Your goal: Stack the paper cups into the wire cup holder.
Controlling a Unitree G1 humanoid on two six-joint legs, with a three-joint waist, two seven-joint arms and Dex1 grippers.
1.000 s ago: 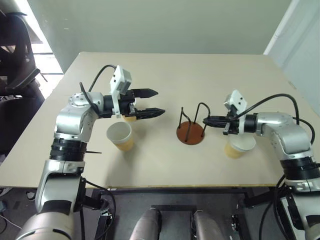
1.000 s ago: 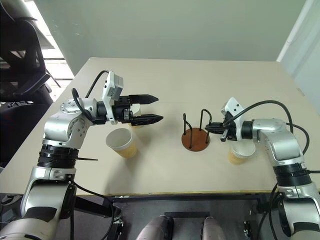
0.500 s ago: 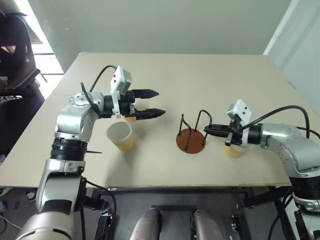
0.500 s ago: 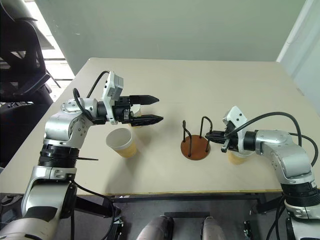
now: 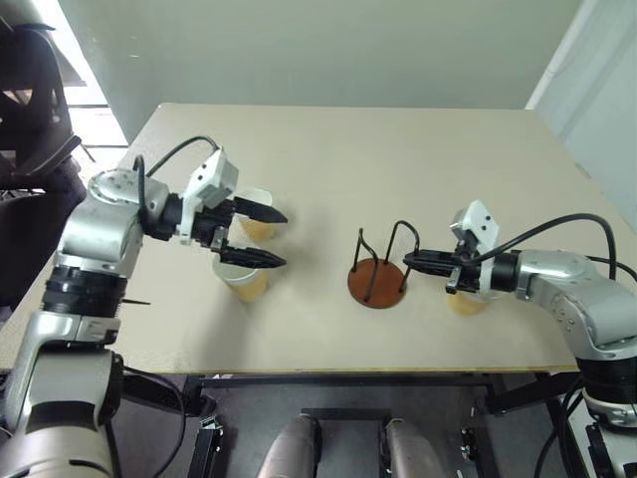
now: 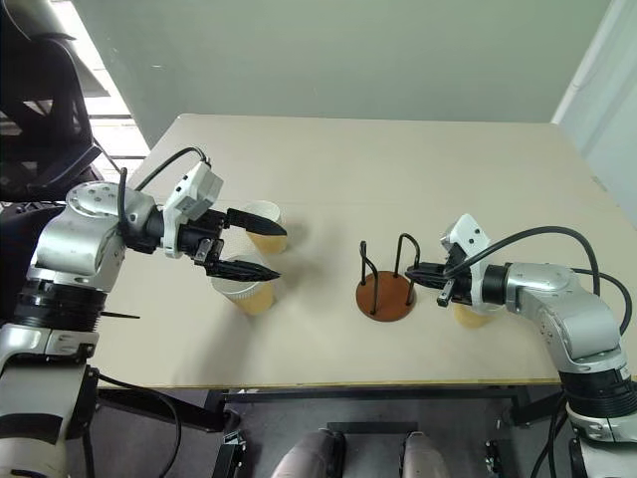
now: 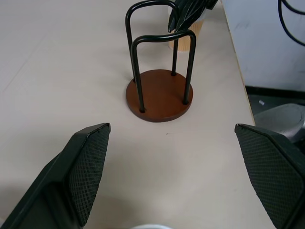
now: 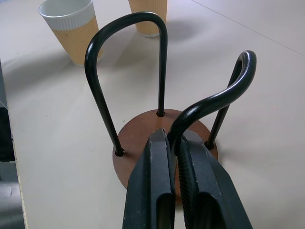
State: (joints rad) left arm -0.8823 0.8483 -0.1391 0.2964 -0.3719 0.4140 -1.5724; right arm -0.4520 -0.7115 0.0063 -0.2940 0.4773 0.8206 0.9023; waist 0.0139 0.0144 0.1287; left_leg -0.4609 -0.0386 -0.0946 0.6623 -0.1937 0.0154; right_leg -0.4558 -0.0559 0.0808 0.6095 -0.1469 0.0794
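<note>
The cup holder (image 5: pixel 377 282) stands mid-table, its near wire loop pinched in the right gripper (image 8: pixel 175 143), fingers clamped on the wire. One cup (image 5: pixel 465 301) sits behind that arm; two cups (image 5: pixel 242 282) lie under the wide-open left gripper (image 5: pixel 267 237).

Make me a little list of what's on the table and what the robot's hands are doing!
holder: wire cup holder, no cup in it
cups: three paper cups, all upright on the table
near left cup
far left cup
right cup, behind the right arm
left gripper: open, above the left cups
right gripper: shut on a wire loop of the holder
</note>
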